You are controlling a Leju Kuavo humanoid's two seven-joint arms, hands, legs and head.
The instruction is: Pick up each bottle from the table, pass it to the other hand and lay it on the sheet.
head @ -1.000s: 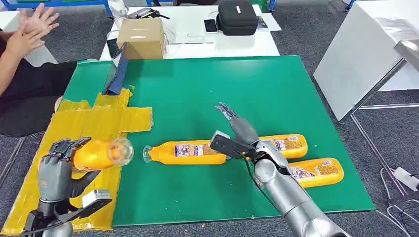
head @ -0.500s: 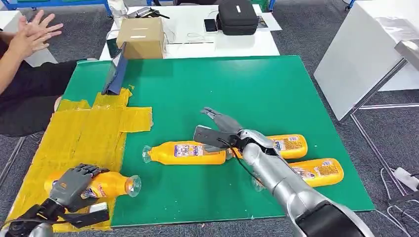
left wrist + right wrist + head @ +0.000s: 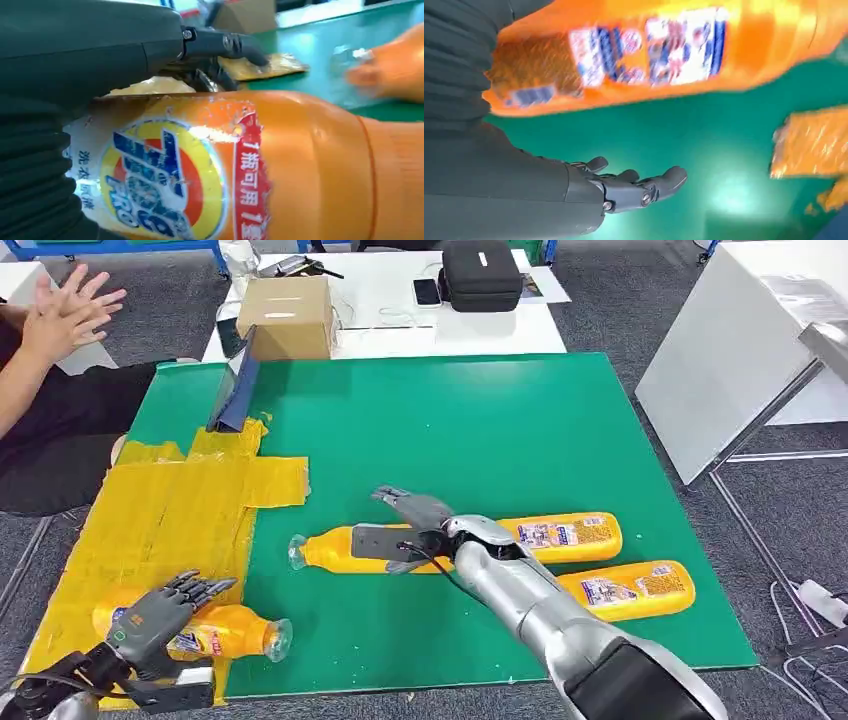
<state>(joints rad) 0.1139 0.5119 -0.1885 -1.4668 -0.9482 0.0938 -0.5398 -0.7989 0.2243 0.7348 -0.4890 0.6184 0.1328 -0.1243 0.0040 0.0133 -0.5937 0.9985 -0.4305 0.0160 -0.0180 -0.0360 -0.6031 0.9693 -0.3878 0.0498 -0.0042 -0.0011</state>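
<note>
At the near left corner of the green tabletop (image 3: 520, 420), the left hand (image 3: 160, 618) rests on an orange detergent bottle (image 3: 225, 632) lying on the yellow sheet (image 3: 170, 520), while the right hand (image 3: 410, 525), fingers apart and empty, hovers over another bottle (image 3: 335, 550) mid-table, two more bottles (image 3: 570, 532) near the right edge.

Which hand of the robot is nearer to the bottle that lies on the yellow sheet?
Left. The left hand rests on that bottle, fingers over it. The right hand is apart, over another bottle on the green table.
</note>
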